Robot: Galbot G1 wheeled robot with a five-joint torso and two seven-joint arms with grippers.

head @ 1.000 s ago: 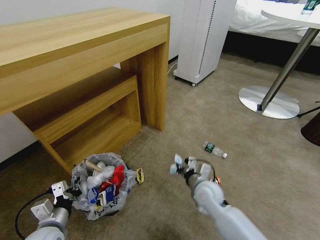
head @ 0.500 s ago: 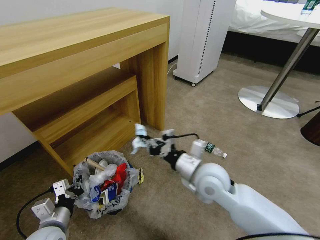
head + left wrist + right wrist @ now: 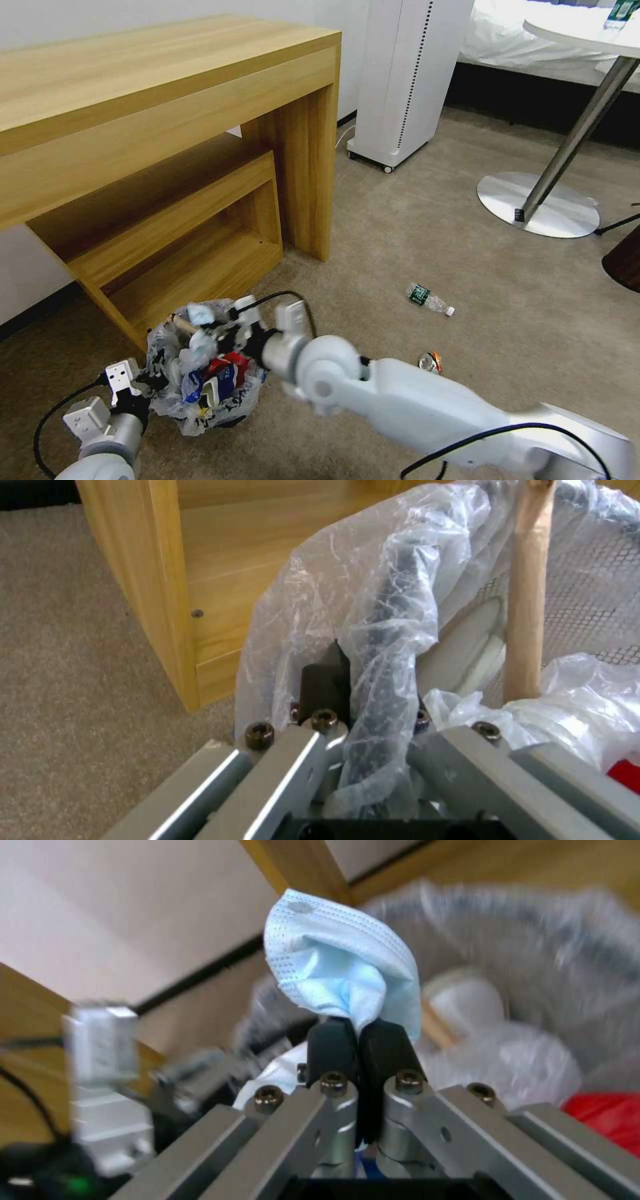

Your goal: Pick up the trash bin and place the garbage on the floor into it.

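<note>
Beige carpet floor [image 3: 400,220] runs from the wooden desk [image 3: 167,100] out to the round table's metal base [image 3: 537,205], and the trash bin [image 3: 200,373] sits on it just in front of the desk's low shelf. My left gripper [image 3: 363,720] has its jaws clamped on the bin's bag-lined rim, the crinkled plastic pinched between them.

A second ago my right arm was out over open carpet with the light-blue mask [image 3: 340,975] dangling from it; now it has swung across, and my right gripper [image 3: 359,1040] hangs directly over the heaped bin, jaws closed tight on the mask's folded edge. I judge that this piece is one release away from being binned.

Inside the bin already lie red wrappers [image 3: 223,367], white pieces and a wooden stick [image 3: 527,595] that leans up along the mesh wall. On the floor remain the green-labelled bottle [image 3: 429,299] and the crushed can [image 3: 431,362], both well apart from the bin towards my right.

Room is tight behind: the shelf's side panel [image 3: 153,590] stands just beside the rim. Towards the bottle and can the carpet is open, with the white wheeled unit [image 3: 400,80] and the table base farther off.
</note>
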